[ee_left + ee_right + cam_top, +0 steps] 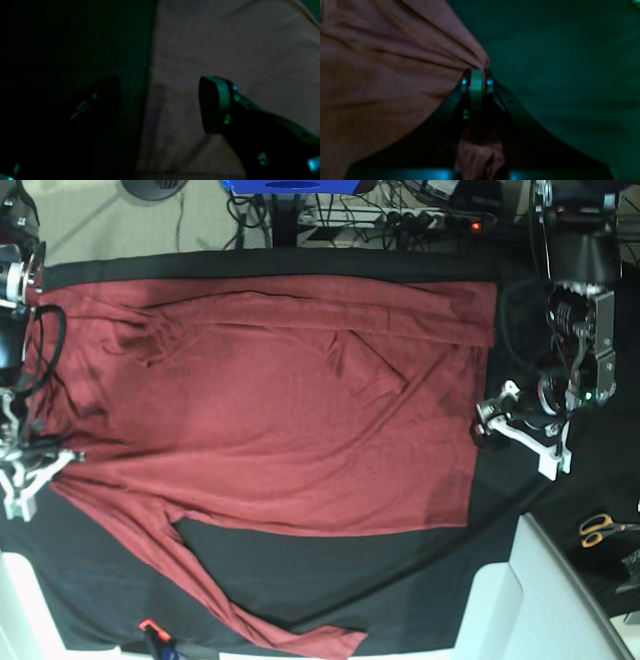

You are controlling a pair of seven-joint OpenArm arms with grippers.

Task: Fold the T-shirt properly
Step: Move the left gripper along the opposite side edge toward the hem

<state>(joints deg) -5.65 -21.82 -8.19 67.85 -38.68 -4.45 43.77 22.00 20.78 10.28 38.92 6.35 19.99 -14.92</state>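
- The right gripper (477,71) is closed tight, its two dark jaws pressed together on a pinch of the T-shirt (280,410); fabric gathers into folds that fan out from the pinch, and a small bunch of cloth shows lower between the jaw arms.
- In the base view this gripper (60,460) sits at the far left edge of the picture, at the shirt's edge there.
- The left gripper (160,105) stands wide open with nothing between its jaws. One finger (215,103) hangs over the fabric, the other (107,95) over the dark table cloth, so the shirt's edge runs between them.
- In the base view the left gripper (484,427) is at the right edge of the shirt, about halfway down that edge.
- The brick-red T-shirt lies spread mostly flat over the black table cloth (400,580), with light wrinkles. One long sleeve (230,605) trails toward the bottom of the picture; the other is folded across the top of the shirt.
- A pair of yellow-handled scissors (603,528) lies at the far right, well apart from the shirt.
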